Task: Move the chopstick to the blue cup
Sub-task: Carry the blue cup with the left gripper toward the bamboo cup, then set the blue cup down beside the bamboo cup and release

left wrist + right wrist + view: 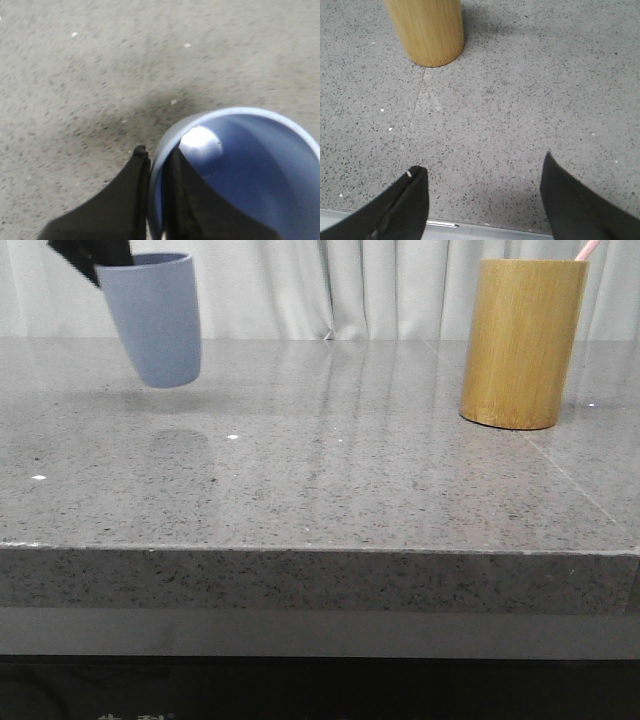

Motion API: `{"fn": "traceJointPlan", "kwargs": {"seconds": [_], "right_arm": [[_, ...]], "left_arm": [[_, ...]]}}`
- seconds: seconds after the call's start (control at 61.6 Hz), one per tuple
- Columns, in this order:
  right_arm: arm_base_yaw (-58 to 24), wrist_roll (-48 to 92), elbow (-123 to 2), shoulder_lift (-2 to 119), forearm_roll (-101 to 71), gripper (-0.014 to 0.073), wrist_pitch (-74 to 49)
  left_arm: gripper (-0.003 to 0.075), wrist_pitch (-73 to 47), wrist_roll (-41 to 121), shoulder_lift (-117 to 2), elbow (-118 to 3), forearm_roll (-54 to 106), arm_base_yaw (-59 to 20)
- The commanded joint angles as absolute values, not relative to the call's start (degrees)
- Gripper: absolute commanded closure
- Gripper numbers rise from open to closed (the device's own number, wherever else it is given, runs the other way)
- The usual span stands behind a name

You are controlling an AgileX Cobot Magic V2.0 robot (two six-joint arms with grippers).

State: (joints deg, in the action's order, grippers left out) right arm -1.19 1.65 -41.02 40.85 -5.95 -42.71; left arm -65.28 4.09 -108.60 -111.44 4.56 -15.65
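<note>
The blue cup [155, 320] hangs tilted above the table's left side, off the surface, with its shadow below. My left gripper [92, 258] is shut on its rim, one finger inside and one outside, as the left wrist view shows [157, 152]; the blue cup [245, 170] is empty inside. The chopstick [588, 249] shows as a pale pink tip poking out of the bamboo cylinder [521, 342] at the right. My right gripper [482, 167] is open over bare table near the front edge, with the bamboo cylinder [426, 31] some way beyond it.
The grey speckled table [330, 470] has a front edge [470, 230] close to my right gripper. A white curtain [330, 290] hangs behind the table.
</note>
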Motion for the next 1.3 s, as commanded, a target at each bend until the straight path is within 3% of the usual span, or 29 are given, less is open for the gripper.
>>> {"fn": "traceJointPlan", "kwargs": {"seconds": [0.0, 0.454, 1.023, 1.136, 1.282], "right_arm": [[-0.9, 2.3, -42.9, 41.0, -6.3, 0.0095, -38.5], [-0.9, 2.3, -42.9, 41.0, -6.5, 0.0095, -38.2], [-0.9, 2.3, -42.9, 41.0, -6.6, 0.0095, -38.3], [-0.9, 2.3, -42.9, 41.0, -6.6, 0.0095, -38.3], [-0.9, 2.3, -42.9, 41.0, -6.6, 0.0095, -38.3]], "left_arm": [[0.0739, -64.0, 4.1, -105.6, -115.3, 6.5, -18.5], [0.0739, -63.5, 4.1, -108.9, -117.6, 3.5, -32.4], [0.0732, -64.0, 4.1, -111.9, -118.0, 3.4, -33.9], [0.0647, -64.3, 4.1, -111.9, -118.2, 3.4, -33.9], [0.0421, -63.6, 4.1, -111.8, -119.1, 3.4, -33.9]]}}
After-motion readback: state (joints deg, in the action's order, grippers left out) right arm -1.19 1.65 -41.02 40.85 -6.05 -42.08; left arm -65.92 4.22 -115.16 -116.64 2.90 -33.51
